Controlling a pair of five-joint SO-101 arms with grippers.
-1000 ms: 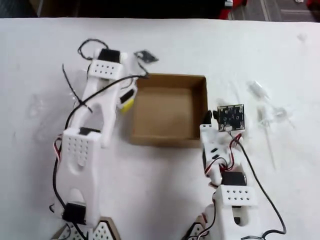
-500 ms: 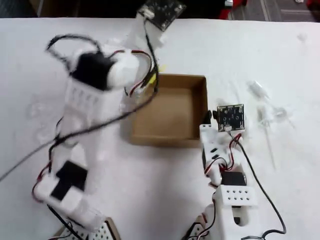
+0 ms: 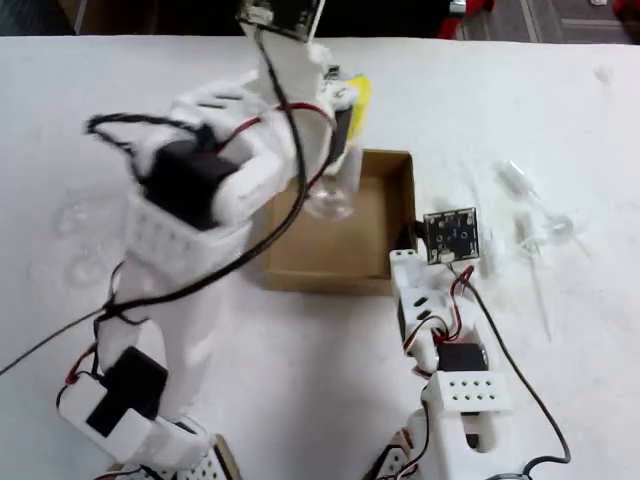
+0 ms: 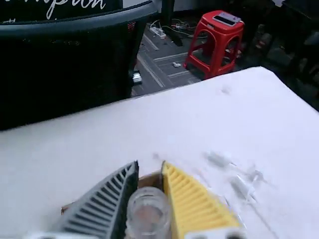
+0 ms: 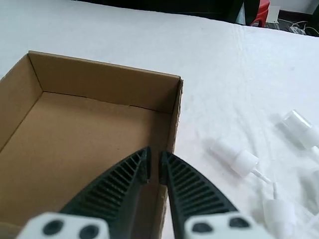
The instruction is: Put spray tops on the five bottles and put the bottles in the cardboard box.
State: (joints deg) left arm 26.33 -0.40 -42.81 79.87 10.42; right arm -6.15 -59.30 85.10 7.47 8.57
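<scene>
- While the left arm stands raised over the white table (image 3: pixel 300 380), we see the left gripper (image 4: pixel 149 172) clamped on the neck of a clear bottle (image 4: pixel 147 214). Its grey finger (image 4: pixel 107 201) presses one side and its yellow finger (image 4: pixel 192 201) the other.
- We see the bottle's mouth open and uncapped between those fingers.
- From the high view, we find the bottle (image 3: pixel 333 185) hanging below the left gripper (image 3: pixel 345 110), over the far edge of the cardboard box (image 3: pixel 405 200). We cannot tell whether its base touches the box.
- We see the right gripper (image 5: pixel 153 160) with its black fingers drawn together, a thin slit left between the tips and nothing held. The tips sit over a side wall of the cardboard box (image 5: pixel 99 79), near a corner.
- We count several spray tops (image 5: pixel 234 158) lying loose on the table beside the box, on the right arm's side. In the high view they are scattered (image 3: pixel 530 210) well apart from the bottle.
</scene>
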